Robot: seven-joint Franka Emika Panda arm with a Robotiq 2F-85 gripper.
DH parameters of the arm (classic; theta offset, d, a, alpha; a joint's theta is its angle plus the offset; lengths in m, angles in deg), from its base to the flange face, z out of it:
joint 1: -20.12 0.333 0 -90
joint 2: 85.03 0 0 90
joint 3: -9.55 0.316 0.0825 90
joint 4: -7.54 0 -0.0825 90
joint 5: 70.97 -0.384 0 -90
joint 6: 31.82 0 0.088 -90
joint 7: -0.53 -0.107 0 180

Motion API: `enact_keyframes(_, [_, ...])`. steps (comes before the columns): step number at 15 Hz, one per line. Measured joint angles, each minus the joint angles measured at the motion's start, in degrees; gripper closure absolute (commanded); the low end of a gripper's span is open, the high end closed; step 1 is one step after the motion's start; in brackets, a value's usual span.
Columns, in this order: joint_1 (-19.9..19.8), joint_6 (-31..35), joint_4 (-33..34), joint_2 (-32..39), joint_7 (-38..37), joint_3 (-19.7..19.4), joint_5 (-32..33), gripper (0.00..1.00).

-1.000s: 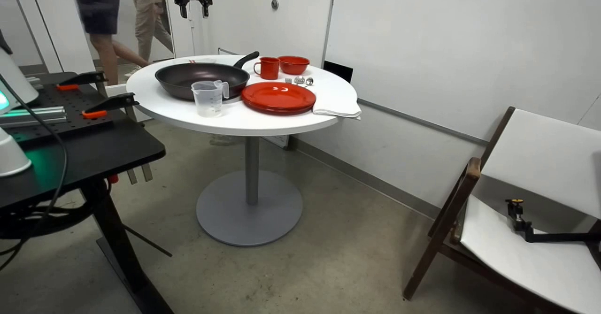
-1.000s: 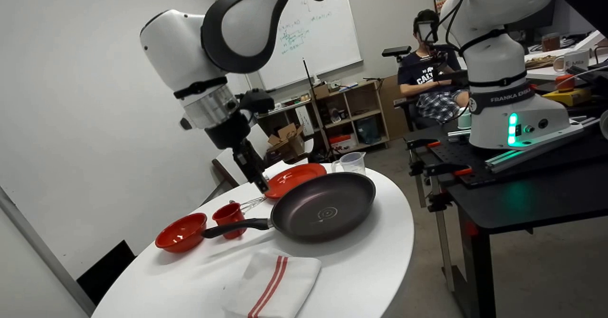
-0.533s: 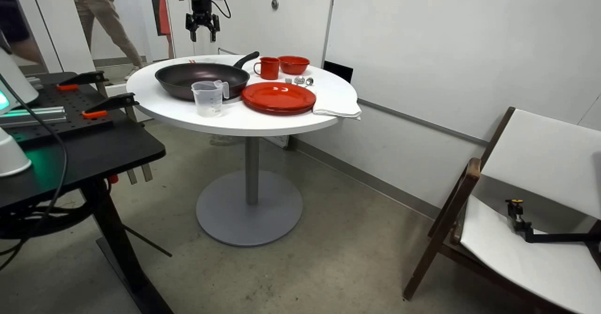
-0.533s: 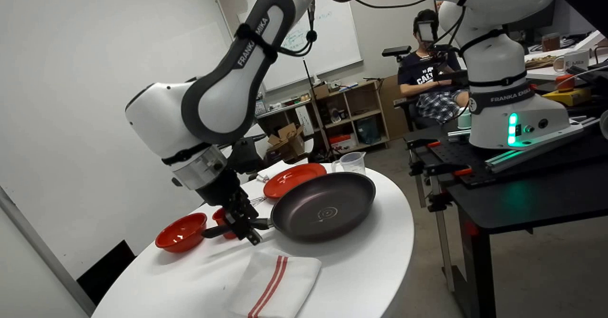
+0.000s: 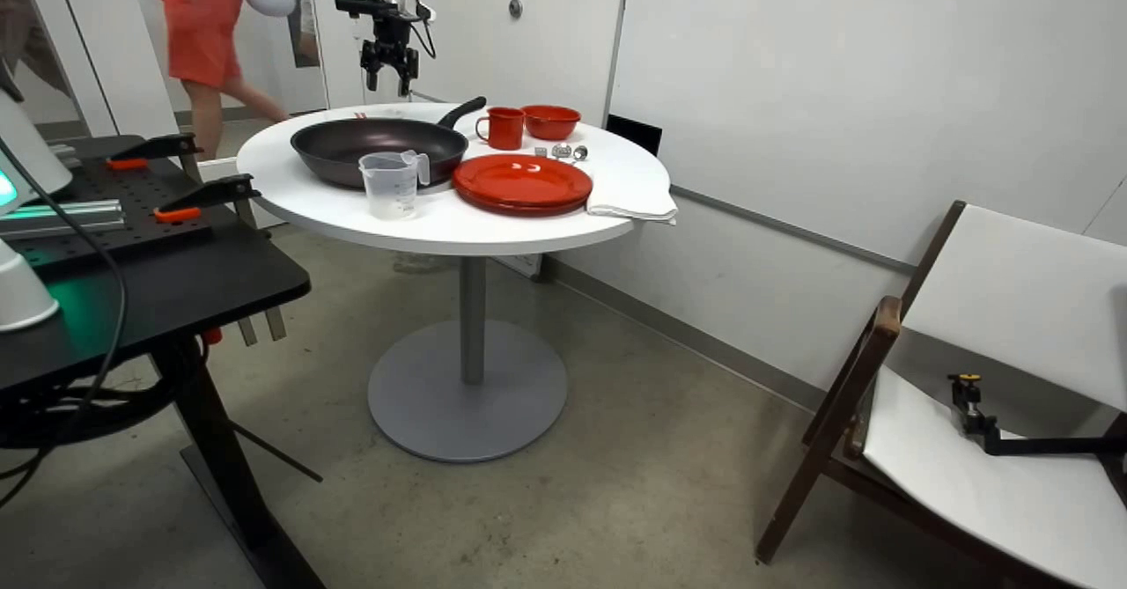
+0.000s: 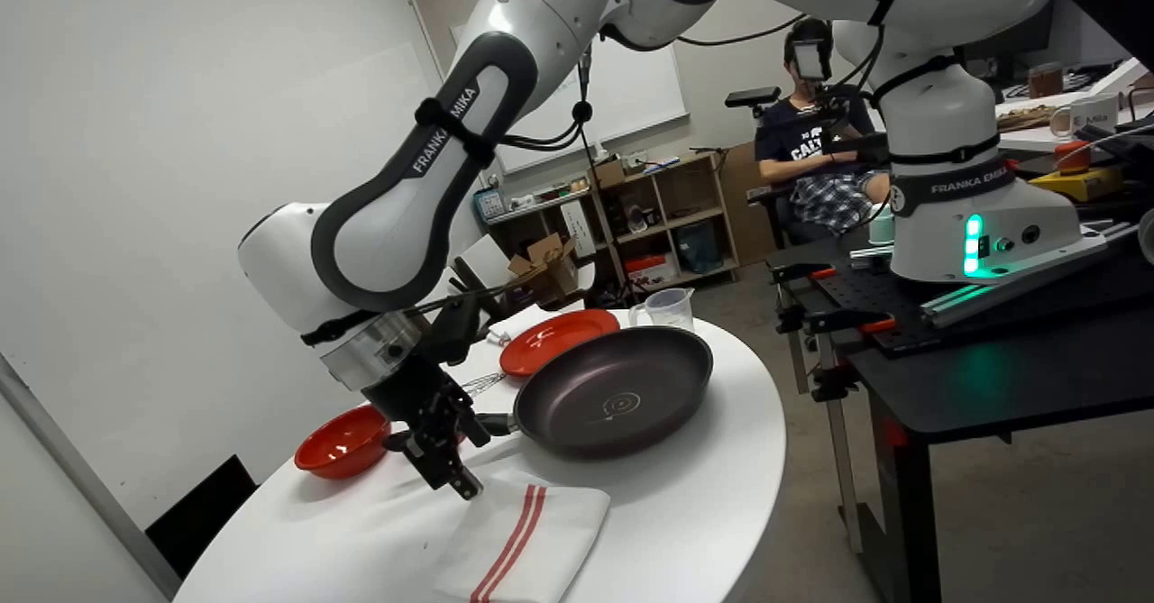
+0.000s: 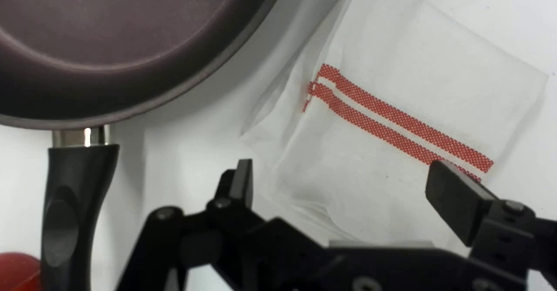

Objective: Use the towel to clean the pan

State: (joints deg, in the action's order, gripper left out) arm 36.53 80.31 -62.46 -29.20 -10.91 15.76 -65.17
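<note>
The pan is a wide black frying pan on the white table, seen in both exterior views [image 5: 379,150] [image 6: 613,396] and at the upper left of the wrist view [image 7: 109,34]. The towel, folded white cloth with two red stripes, lies beside the pan in an exterior view [image 6: 550,531] and fills the middle right of the wrist view [image 7: 404,65]. My gripper [image 7: 341,180] is open and empty above the towel's near part. In both exterior views it hangs over the table [image 5: 388,87], near the pan handle's side [image 6: 473,466]. The handle is partly hidden behind it.
A red bowl [image 6: 344,443], a red mug [image 5: 505,128], red plates [image 5: 522,181], a whisk [image 6: 482,384] and a clear measuring cup [image 5: 390,186] share the round table [image 5: 440,237]. Another folded white cloth [image 5: 632,195] lies by the plates. A wall [image 5: 836,87] stands behind.
My gripper has come down and moved a little sideways, over the towel. It stays open. The pan and towel have not moved.
</note>
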Motion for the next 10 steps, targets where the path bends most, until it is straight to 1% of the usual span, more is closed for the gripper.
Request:
enact_keyframes(4, [0.4,0.0,1.5,1.7,-2.5,0.0,-2.6,0.00])
enact_keyframes(10, [0.6,0.0,1.9,4.5,-4.0,0.0,-3.3,0.00])
